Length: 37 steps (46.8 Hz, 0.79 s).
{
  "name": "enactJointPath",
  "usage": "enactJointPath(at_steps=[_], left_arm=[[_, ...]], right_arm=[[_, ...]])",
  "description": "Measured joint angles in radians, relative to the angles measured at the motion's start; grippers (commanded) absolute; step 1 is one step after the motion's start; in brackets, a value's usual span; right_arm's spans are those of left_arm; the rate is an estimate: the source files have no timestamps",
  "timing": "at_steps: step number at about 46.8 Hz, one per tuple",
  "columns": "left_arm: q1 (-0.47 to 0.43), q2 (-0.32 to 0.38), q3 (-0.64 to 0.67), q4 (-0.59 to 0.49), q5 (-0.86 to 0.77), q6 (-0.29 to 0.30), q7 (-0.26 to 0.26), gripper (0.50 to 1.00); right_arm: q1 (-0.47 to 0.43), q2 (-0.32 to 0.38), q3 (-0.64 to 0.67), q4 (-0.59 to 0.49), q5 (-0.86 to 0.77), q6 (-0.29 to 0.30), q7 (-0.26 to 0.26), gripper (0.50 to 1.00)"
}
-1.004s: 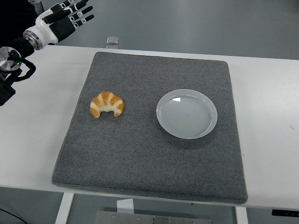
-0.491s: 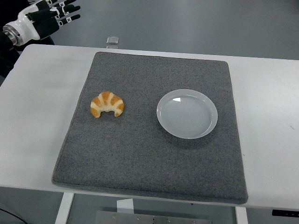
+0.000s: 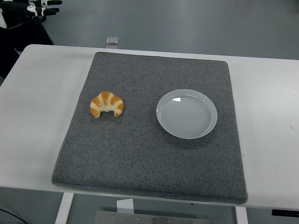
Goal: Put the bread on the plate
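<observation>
A golden-brown, crescent-shaped croissant (image 3: 107,104) lay on the left half of a dark grey felt mat (image 3: 140,154) covering the white table (image 3: 32,116). The round, pale grey plate (image 3: 187,113) sat right of centre — bare, well apart from the bread. The left hand (image 3: 39,7) showed only partly at the frame's upper left corner, holding nothing; it was open.

Grey mat (image 3: 149,154) on white table (image 3: 37,116)
</observation>
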Motion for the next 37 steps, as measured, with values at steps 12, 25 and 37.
enactJointPath(at_steps=[12, 25, 37], left_arm=[[0.018, 0.089, -0.001, -0.161, 0.162, 0.0, -0.044, 0.986], [0.029, 0.11, 0.009, -0.253, 0.322, 0.0, -0.05, 0.988], [0.082, 0.128, 0.01, -0.376, 0.462, 0.08, -0.05, 0.99]], right_arm=[[0.0, 0.0, 0.0, 0.0, 0.0, 0.0, 0.0, 0.952], [0.0, 0.0, 0.0, 0.0, 0.0, 0.0, 0.0, 0.952], [0.0, 0.0, 0.0, 0.0, 0.0, 0.0, 0.0, 0.952]])
